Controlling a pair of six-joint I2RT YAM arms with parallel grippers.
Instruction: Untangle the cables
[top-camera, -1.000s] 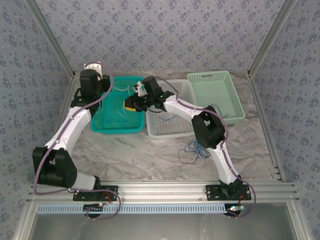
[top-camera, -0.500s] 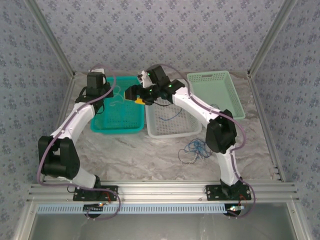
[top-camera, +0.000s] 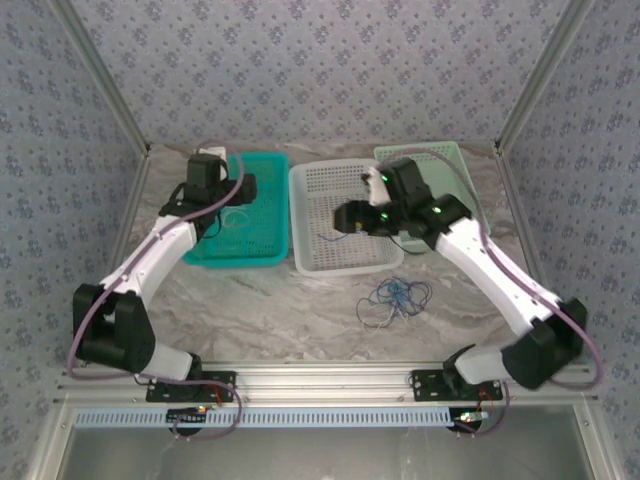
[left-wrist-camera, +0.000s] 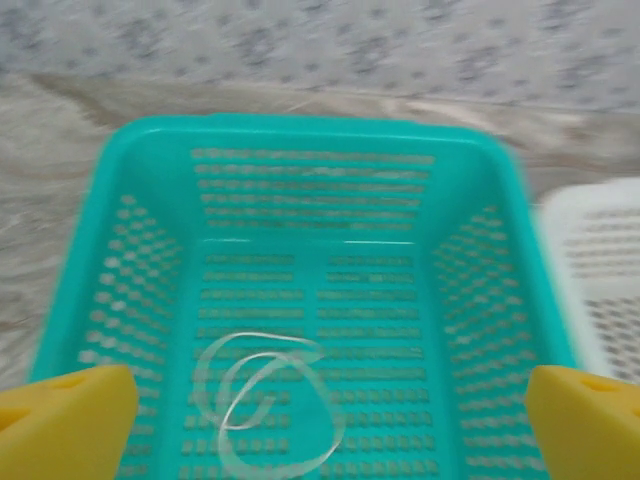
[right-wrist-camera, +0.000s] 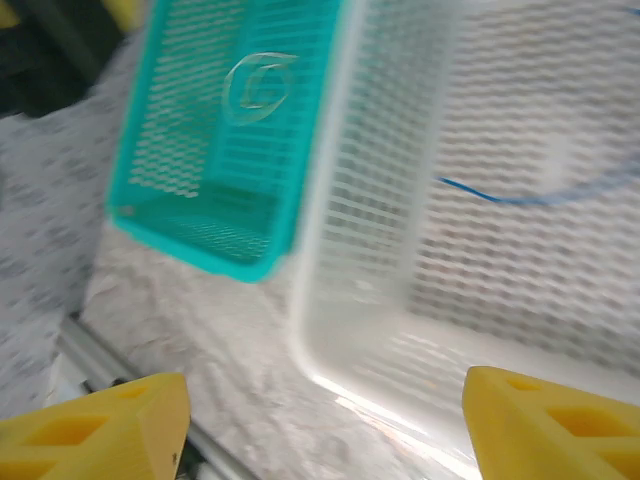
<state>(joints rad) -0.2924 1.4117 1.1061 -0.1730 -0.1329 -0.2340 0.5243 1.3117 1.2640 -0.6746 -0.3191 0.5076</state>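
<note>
From above, three baskets stand in a row at the far side of the table (top-camera: 250, 300): a teal basket (top-camera: 230, 260), a white basket (top-camera: 345, 265) and a pale green basket (top-camera: 470, 200), the last partly covered by the right arm (top-camera: 500, 270). The left pincer (top-camera: 240, 188) hangs over the teal one, the right pincer (top-camera: 347, 217) over the white one. The tangle of cables (top-camera: 393, 300), thin blue and dark loops, lies on bare table just nearer than the white basket, apart from both pincers

In the left wrist view the yellow fingertips (left-wrist-camera: 70, 420) stand wide apart with nothing between them; below, a pale cable (left-wrist-camera: 265, 400) lies in flat loops on the teal floor

In the blurred right wrist view the pincer is also spread wide and empty; a thin blue cable (right-wrist-camera: 520, 198) curves across the white basket's floor
</note>
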